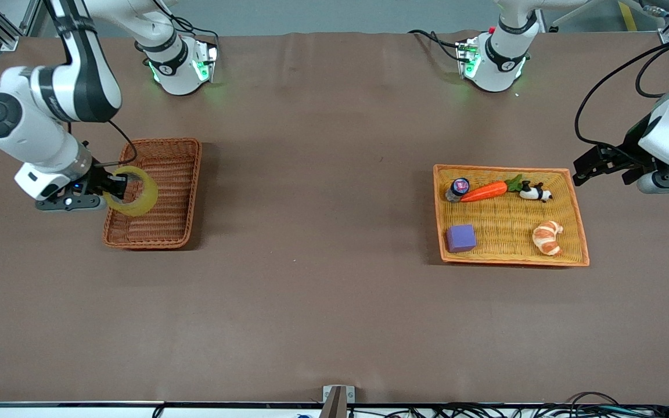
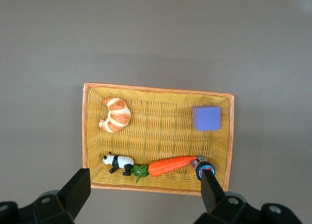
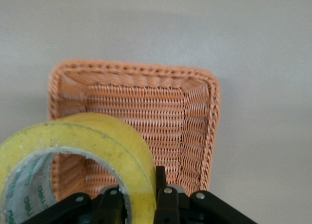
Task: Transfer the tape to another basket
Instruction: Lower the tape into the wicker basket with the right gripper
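Yellowish tape (image 1: 132, 191) sits pinched in the right gripper (image 1: 118, 187) — fingers pressed on the roll's wall — over the basket (image 1: 163, 226) at the front view's left. At that view's right edge the left gripper (image 1: 583, 167) waits, jaws spread, beside a tray (image 1: 509, 258) — carrot (image 1: 484, 191), croissant (image 1: 547, 237), cube (image 1: 461, 238) inside.

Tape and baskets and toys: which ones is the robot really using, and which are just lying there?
Using:
- tape, held by the right gripper over the basket
- basket

Just lying there:
- tray holding carrot, panda, croissant, purple block, small bottle
- left gripper, open, waiting beside the tray
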Tool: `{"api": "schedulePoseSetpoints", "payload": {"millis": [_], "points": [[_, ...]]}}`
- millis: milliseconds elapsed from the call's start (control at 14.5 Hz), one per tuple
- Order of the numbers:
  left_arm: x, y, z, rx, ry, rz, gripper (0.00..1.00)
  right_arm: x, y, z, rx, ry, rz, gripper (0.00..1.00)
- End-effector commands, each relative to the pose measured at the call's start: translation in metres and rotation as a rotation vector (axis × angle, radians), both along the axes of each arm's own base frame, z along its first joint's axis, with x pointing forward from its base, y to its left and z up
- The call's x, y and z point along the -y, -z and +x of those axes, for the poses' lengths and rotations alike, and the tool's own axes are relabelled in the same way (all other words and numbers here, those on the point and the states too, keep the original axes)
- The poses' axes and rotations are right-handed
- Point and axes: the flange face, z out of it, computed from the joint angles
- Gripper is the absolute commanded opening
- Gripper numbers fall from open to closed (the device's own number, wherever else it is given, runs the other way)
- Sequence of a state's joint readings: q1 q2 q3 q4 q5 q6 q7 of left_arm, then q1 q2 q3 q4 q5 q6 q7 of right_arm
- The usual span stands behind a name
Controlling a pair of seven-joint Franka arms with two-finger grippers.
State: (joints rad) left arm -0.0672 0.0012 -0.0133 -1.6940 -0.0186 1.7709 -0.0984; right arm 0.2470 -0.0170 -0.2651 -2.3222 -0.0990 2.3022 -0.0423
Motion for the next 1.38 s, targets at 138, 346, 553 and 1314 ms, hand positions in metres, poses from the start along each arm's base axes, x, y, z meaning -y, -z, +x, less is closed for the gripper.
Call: {"api": "schedulePoseSetpoints", "payload": {"millis": [138,346,553,1314], "points": [[0.0,-0.006,0.002,0.0,0.011,-0.011,1.0,0.013,0.064,-0.039,0.029,-0.024,0.009,0.02],[-0.002,-0.006,0.002,0.0,0.008,-0.011,1.0,0.019,0.103,-0.046,0.019,-0.018,-0.005,0.04],[0.002,-0.006,0.002,0.002,0.008,-0.012,1.0,0.032,0.122,-0.048,0.002,-0.065,-0.015,0.08],[0.0,-0.006,0.002,0.001,-0.006,-0.012,1.0,0.045,0.059,-0.013,0.124,-0.027,-0.011,1.0]]}}
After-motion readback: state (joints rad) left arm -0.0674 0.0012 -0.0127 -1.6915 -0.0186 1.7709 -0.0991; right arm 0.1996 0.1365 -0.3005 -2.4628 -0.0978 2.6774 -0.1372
